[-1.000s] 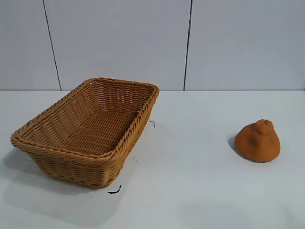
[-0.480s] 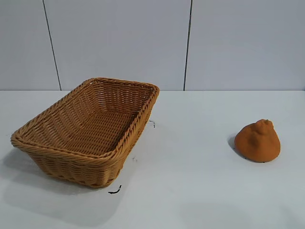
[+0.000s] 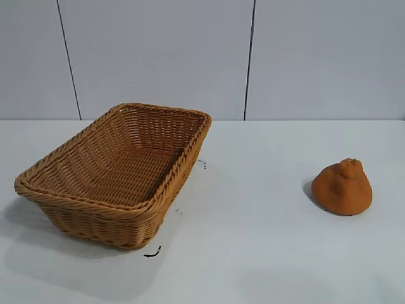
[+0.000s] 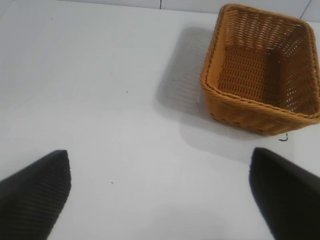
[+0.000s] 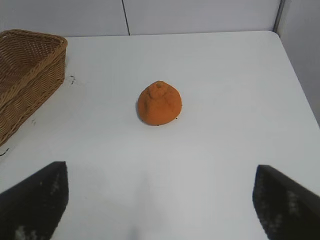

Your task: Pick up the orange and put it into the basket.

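Observation:
The orange, a matte orange-brown pear-shaped fruit with a knobbly top, rests on the white table at the right of the exterior view. The wicker basket stands at the left, nothing inside it. Neither arm shows in the exterior view. My right gripper is open, hovering well short of the orange with only bare table between its dark fingers. My left gripper is open too, over bare table some way from the basket.
A small black mark lies on the table by the basket's near corner. The white table meets a grey panelled wall at the back. The table's right edge shows in the right wrist view.

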Robot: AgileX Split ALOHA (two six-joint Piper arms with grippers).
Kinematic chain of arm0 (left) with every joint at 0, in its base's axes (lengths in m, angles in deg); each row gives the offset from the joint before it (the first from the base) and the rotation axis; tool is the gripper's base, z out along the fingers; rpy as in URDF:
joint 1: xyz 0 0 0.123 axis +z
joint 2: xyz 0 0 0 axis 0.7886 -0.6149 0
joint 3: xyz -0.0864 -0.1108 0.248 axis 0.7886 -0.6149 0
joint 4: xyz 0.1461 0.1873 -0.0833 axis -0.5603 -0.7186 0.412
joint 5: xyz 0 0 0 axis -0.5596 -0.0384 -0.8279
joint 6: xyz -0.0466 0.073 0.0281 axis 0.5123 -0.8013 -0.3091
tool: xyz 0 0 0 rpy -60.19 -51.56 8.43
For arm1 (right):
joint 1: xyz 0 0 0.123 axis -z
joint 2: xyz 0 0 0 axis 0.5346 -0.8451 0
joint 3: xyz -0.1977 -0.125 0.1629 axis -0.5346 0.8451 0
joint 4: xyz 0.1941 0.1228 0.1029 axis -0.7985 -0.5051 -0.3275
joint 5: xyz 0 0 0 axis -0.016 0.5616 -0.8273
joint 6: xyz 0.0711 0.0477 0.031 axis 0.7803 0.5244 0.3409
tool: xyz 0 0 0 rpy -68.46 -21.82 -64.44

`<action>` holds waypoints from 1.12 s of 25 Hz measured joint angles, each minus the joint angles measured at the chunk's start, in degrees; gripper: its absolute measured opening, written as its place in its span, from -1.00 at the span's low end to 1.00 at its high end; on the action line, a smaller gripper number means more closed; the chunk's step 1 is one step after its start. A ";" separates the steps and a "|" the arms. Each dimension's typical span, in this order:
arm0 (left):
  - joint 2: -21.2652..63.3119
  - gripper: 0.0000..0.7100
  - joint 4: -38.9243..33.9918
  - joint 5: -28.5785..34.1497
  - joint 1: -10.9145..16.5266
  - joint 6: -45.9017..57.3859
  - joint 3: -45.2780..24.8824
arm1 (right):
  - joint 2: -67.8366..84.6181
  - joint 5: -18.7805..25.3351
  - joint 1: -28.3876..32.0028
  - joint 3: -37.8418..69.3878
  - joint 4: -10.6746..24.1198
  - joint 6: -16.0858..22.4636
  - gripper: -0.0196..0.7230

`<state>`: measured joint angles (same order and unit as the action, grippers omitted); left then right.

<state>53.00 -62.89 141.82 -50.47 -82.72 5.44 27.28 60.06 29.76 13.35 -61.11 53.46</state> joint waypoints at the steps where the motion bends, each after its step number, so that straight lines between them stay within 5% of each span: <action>1: 0.00 0.96 0.00 0.00 0.00 0.00 0.00 | 0.00 0.00 0.00 0.00 0.00 0.00 0.92; 10: -1.41 0.96 1.79 -0.36 -1.37 -1.88 2.86 | 0.00 0.07 0.00 0.00 0.00 0.00 0.92; 20: -21.96 0.96 3.00 -1.46 -2.91 -3.29 16.62 | 0.00 0.07 0.00 0.00 0.00 0.00 0.92; 28: -30.85 0.96 9.43 -1.75 -4.16 -10.77 18.16 | 0.00 0.07 0.00 0.00 0.00 0.00 0.92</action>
<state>22.15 -53.46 140.07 -54.63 -93.49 23.59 27.28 60.13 29.76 13.35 -61.11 53.46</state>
